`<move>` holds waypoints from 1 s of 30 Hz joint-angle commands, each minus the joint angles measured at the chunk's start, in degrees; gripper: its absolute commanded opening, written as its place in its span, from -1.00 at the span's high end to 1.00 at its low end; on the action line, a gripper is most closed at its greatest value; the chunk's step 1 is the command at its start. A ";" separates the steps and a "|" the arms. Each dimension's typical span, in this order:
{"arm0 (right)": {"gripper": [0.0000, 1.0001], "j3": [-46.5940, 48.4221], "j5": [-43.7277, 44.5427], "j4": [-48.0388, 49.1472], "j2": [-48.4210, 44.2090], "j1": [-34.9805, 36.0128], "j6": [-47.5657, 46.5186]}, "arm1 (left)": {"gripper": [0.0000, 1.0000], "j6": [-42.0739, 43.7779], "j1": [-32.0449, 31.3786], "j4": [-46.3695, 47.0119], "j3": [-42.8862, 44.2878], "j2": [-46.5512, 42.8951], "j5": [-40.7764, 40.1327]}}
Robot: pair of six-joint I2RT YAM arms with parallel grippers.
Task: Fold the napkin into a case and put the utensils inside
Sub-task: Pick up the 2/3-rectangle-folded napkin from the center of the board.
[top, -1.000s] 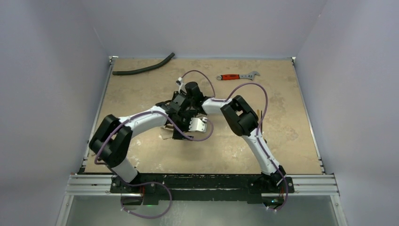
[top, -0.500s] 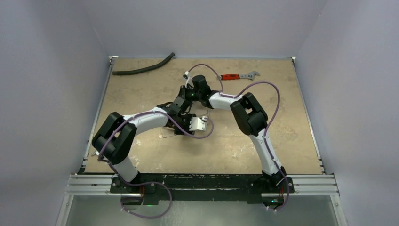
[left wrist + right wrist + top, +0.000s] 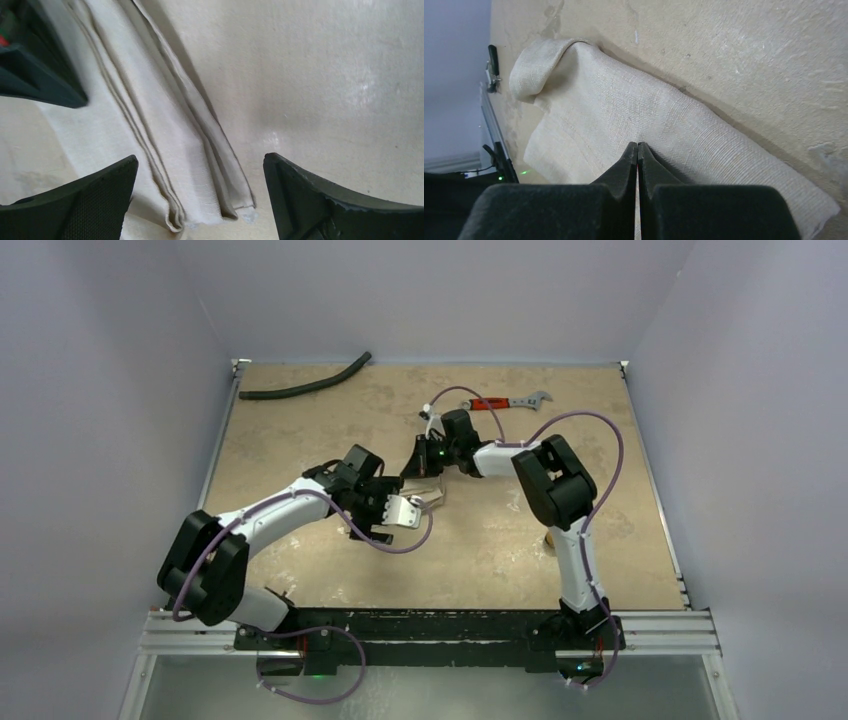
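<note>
Cream cloth napkin, folded into a long strip, lies beneath both grippers. Your right gripper, at one o'clock of the left, is pinched shut on it, likely anchoring the fold. Your left gripper hovers wide open and empty.

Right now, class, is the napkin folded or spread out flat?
Folded. The napkin lies as a narrow strip; the left wrist view shows several stacked layer edges at its end.
</note>
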 commanded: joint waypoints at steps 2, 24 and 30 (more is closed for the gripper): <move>1.00 -1.53 2.07 1.57 0.98 -0.07 -2.54 | -0.94 -9.12 -4.06 7.91 1.68 -1.96 0.34; 1.00 -13.52 3.32 9.02 -13.92 -1.18 8.48 | -0.97 -7.64 -9.67 13.38 0.53 8.56 -3.04; 1.00 -8.84 2.44 7.62 -9.61 -1.47 5.64 | -0.97 -6.05 -10.22 14.61 0.56 10.71 -3.63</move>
